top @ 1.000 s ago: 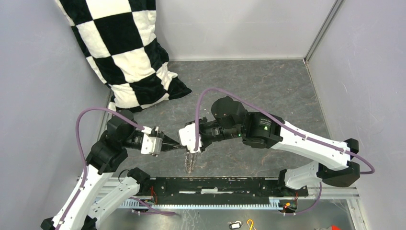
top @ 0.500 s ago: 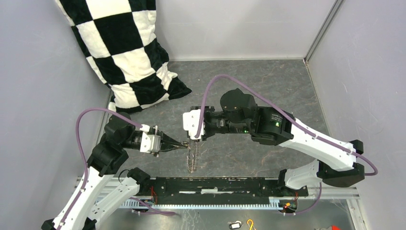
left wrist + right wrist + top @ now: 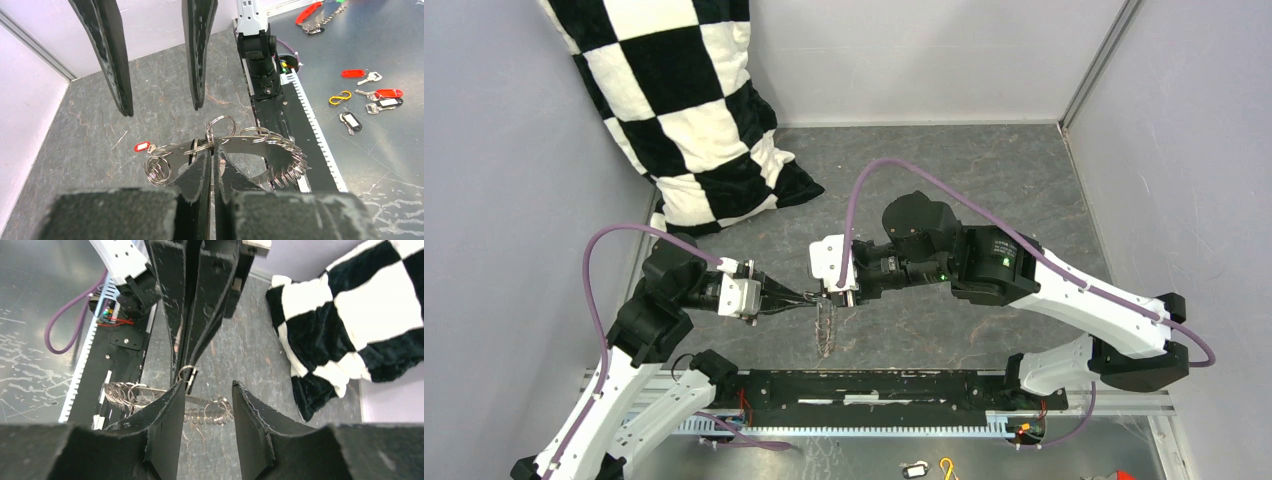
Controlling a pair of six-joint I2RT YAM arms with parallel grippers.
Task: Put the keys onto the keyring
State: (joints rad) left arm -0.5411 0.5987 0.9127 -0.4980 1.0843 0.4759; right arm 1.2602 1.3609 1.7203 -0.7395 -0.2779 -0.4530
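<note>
My left gripper [image 3: 212,150] is shut on the rim of the keyring [image 3: 280,150], a thin silver hoop fringed with small metal rings. In the top view the keyring [image 3: 826,328] hangs below the left gripper [image 3: 812,298] above the floor. My right gripper [image 3: 834,292] is open just right of it. In the right wrist view its jaws [image 3: 207,397] straddle the keyring [image 3: 214,412], apart from it, and the left gripper [image 3: 186,360] reaches in from above. A tiny red-headed key [image 3: 142,147] shows by the hoop's left end; I cannot tell if it hangs from it. A black-headed key shows on the metal shelf.
A black-and-white checkered pillow [image 3: 689,110] lies at the back left. The black rail [image 3: 874,388] runs along the near edge. On the metal shelf beyond it lie a yellow hook [image 3: 340,97], red tags [image 3: 352,73] and a dark tag with a white face [image 3: 351,121].
The right gripper lifted away from the left gripper, then came back down to the top of the keyring. The left gripper hardly moved, still holding the hanging keyring.
</note>
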